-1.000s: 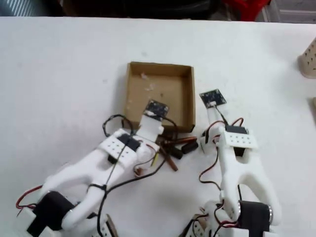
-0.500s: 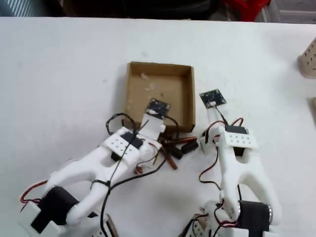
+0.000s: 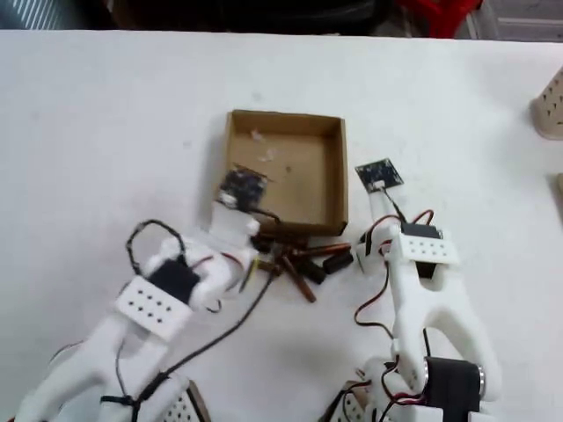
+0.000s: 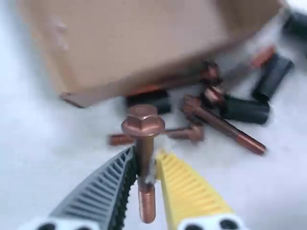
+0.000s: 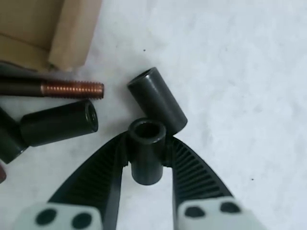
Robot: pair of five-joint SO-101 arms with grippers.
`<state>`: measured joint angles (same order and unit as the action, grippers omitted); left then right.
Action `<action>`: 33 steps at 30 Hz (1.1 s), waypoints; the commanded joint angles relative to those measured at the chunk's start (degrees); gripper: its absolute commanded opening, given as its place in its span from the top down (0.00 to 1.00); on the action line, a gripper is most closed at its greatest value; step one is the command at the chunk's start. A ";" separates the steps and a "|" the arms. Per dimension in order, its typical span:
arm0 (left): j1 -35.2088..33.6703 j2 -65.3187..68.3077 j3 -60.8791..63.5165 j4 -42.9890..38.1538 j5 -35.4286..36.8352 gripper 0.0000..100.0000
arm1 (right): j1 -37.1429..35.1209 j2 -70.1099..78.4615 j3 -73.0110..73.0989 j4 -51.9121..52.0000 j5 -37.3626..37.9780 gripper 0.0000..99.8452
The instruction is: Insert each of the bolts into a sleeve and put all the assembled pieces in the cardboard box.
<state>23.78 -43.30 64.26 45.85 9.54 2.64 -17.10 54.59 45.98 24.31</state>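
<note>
High view: the cardboard box (image 3: 285, 117) sits open in the middle of the frame on the white table (image 3: 106, 114). Just below its lower right edge lies a small heap of loose bolts (image 3: 299, 283) and loose sleeves (image 3: 337, 261), copper and black, touching one another. The left arm (image 3: 149, 299) comes in from the lower left corner, its front end by the box's lower left corner and the near side of the heap. The right arm (image 3: 427, 281) rises from the lower right, its front end just right of the heap.

Left wrist view: the left gripper (image 4: 145, 160), one finger grey and one yellow, is clamped on the shank of a copper bolt (image 4: 143, 125). This bolt stands upright, its hexagonal head clear of the fingertips and its threaded end down between the fingers. Beyond it, more bolts and black sleeves lie on the table against the box's outer wall.

Right wrist view: the right gripper (image 5: 146, 146), both fingers black, is closed on a black sleeve (image 5: 146, 155) with its open bore showing. A second sleeve (image 5: 157, 98) lies on the table touching the held one, a third sleeve (image 5: 60, 122) is nearby, and a threaded bolt end (image 5: 72, 89) points out beside a corner of the box
</note>
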 commanded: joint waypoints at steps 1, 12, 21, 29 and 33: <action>-8.66 -3.38 -1.67 0.26 -0.26 0.98 | 0.40 -1.71 -0.26 -0.92 -0.35 0.98; -23.16 7.87 -4.57 -7.38 -0.26 0.98 | 0.48 -1.71 -0.26 -0.92 -0.35 0.98; -24.40 38.73 -21.45 -5.45 -0.35 0.98 | 0.75 -1.71 -0.26 -0.84 -0.35 0.98; -25.89 46.46 -30.68 1.67 -0.35 0.98 | 0.75 -1.71 -0.26 -0.84 -0.35 0.98; -25.89 47.52 -31.74 1.67 -0.44 0.97 | 0.75 -1.71 -0.26 -0.84 -0.35 0.98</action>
<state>-1.45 4.09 36.04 47.25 9.54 2.64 -17.10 54.59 45.98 24.31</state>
